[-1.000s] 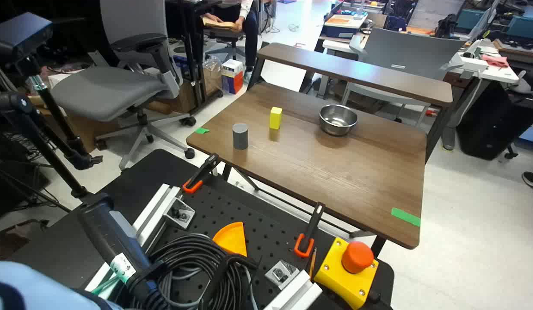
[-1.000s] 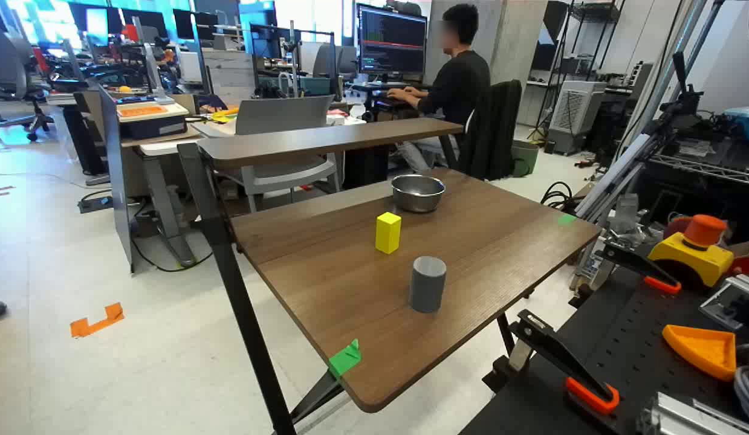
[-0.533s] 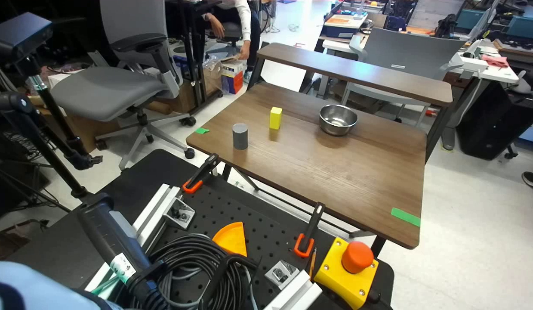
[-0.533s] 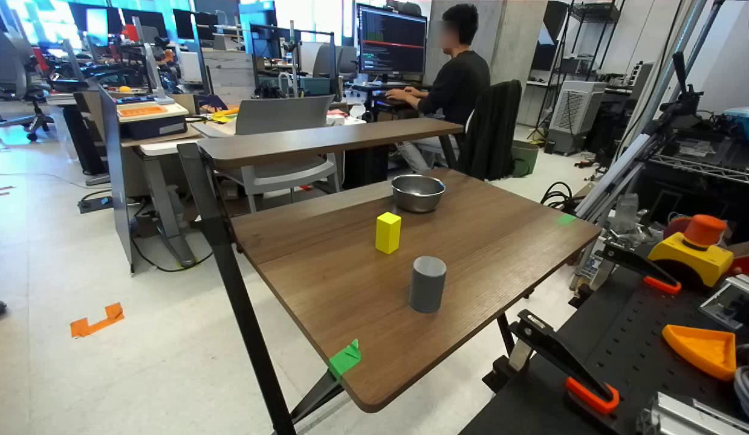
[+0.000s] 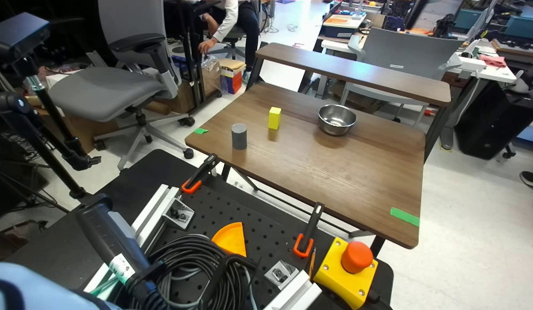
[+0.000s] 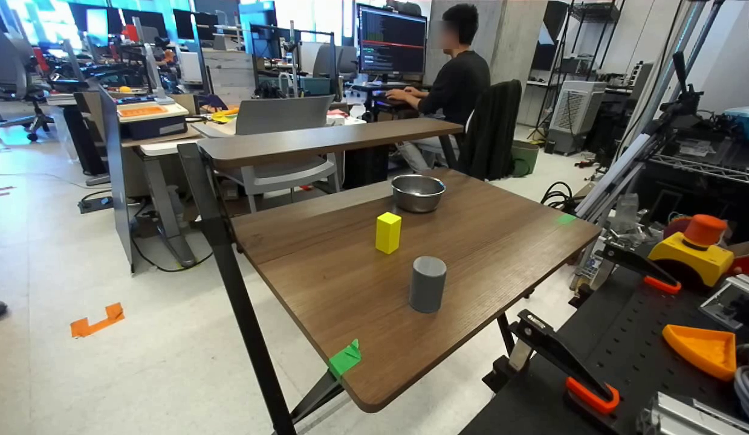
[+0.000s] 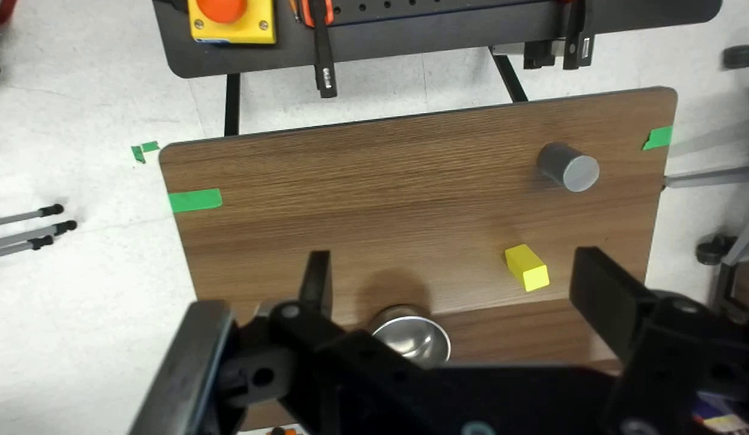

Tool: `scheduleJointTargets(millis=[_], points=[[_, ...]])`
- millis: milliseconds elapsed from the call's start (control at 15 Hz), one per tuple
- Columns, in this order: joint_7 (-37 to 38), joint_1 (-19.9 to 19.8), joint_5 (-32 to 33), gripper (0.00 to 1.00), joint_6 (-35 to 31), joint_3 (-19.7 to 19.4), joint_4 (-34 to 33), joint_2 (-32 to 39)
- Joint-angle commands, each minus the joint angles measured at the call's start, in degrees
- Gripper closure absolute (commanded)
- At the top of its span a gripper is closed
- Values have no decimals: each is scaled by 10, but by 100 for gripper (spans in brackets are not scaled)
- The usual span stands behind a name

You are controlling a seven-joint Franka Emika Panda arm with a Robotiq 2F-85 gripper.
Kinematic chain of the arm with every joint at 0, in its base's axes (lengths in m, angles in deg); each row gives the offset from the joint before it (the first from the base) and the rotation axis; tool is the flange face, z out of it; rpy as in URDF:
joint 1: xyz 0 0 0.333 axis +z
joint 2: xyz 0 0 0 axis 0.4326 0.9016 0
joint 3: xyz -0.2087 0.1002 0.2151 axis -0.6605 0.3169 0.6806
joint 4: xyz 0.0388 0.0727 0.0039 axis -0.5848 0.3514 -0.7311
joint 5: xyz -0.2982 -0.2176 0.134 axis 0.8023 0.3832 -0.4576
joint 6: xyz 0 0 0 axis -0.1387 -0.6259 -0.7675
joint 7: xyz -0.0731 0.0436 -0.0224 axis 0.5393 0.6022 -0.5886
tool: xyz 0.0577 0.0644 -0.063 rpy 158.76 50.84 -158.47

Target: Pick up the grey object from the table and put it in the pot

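Note:
The grey object (image 5: 239, 137) is an upright cylinder on the brown table (image 5: 318, 159). It also shows in an exterior view (image 6: 427, 284) and, at upper right, in the wrist view (image 7: 567, 167). The silver pot (image 5: 337, 119) stands toward the table's shelf side, also in an exterior view (image 6: 418, 193). In the wrist view the pot (image 7: 414, 339) is partly hidden behind the gripper. My gripper (image 7: 453, 257) is open with nothing between its fingers, high above the table. Neither exterior view clearly shows the gripper.
A yellow block (image 5: 274, 118) stands between the grey cylinder and the pot. A raised shelf (image 5: 352, 73) runs along the table's far edge. Clamps (image 5: 308, 230) and a red-topped yellow button box (image 5: 348, 271) sit on the black base.
A dark shape has come in at the top right of an exterior view. The seated person in the background has moved their hands. The cylinder, block and pot stay put.

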Motion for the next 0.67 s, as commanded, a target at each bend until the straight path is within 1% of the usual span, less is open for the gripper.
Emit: scheduleJointTargets(millis=[0, 200, 333, 467, 600], points=[[59, 35, 6, 0, -84, 81, 47, 41], [153, 60, 28, 0, -158, 156, 65, 117], [216, 66, 50, 0, -189, 192, 60, 173], [260, 73, 72, 0, -206, 211, 46, 229], [282, 82, 92, 0, -223, 217, 29, 281]])
